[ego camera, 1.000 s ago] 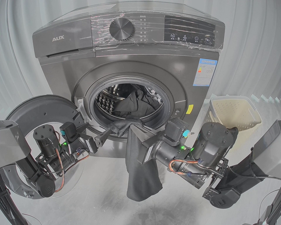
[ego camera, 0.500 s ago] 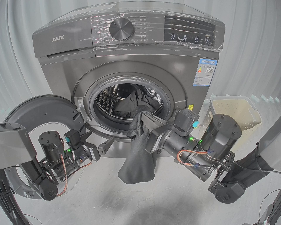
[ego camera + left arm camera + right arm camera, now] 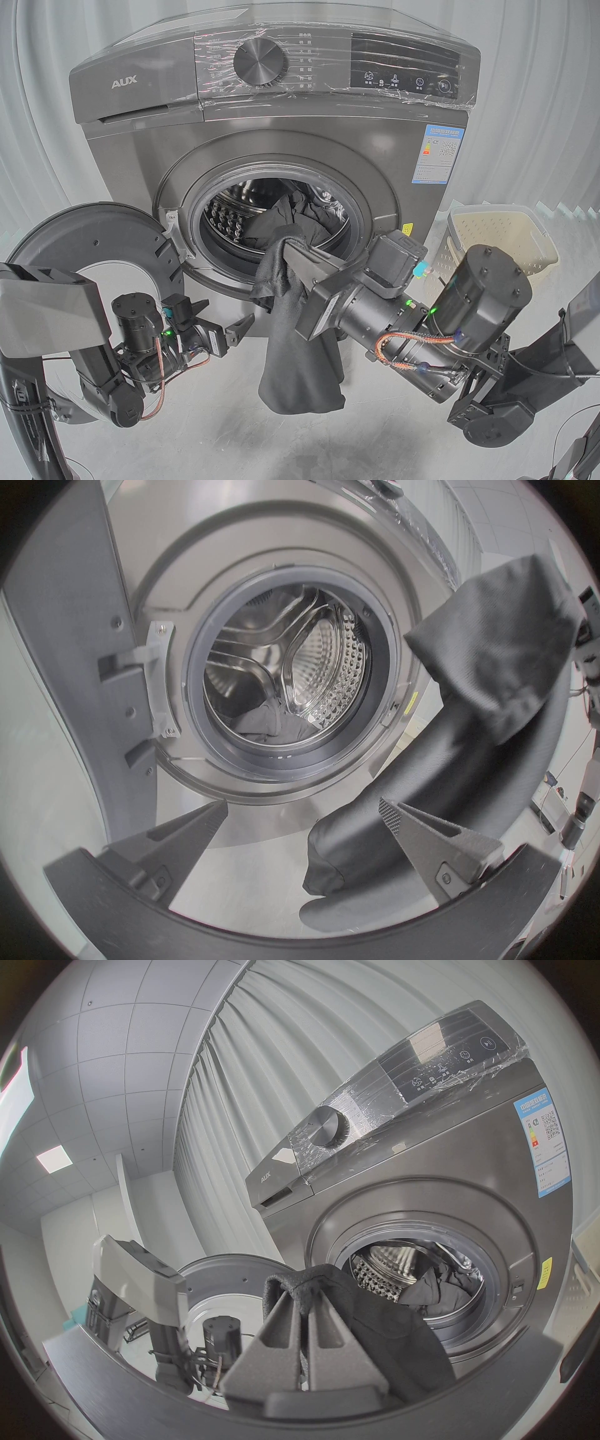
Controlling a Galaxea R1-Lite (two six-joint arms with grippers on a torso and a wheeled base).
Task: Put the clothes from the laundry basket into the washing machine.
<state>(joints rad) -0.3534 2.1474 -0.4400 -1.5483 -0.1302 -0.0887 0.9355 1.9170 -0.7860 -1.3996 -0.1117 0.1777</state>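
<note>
A grey front-loading washing machine [image 3: 275, 144] stands with its round door [image 3: 94, 234] swung open to the left. Dark clothes [image 3: 294, 219] lie in the drum [image 3: 312, 667]. My right gripper [image 3: 290, 250] is shut on the top of a black garment [image 3: 300, 362] at the lower rim of the opening. Most of that garment hangs down in front of the machine, above the floor. In the right wrist view the right gripper [image 3: 301, 1300] pinches the garment [image 3: 394, 1341]. My left gripper [image 3: 242, 326] is open, low and left of the hanging garment [image 3: 494, 667], holding nothing.
A cream laundry basket [image 3: 500, 240] stands on the floor to the right of the machine, partly behind my right arm. The open door takes up the space on the left. Grey floor [image 3: 219, 425] lies in front, and a pale curtain hangs behind.
My right gripper has carried the black garment up to the drum opening's lower rim, and the hanging part swung. My left gripper has drawn back down and away from the machine.
</note>
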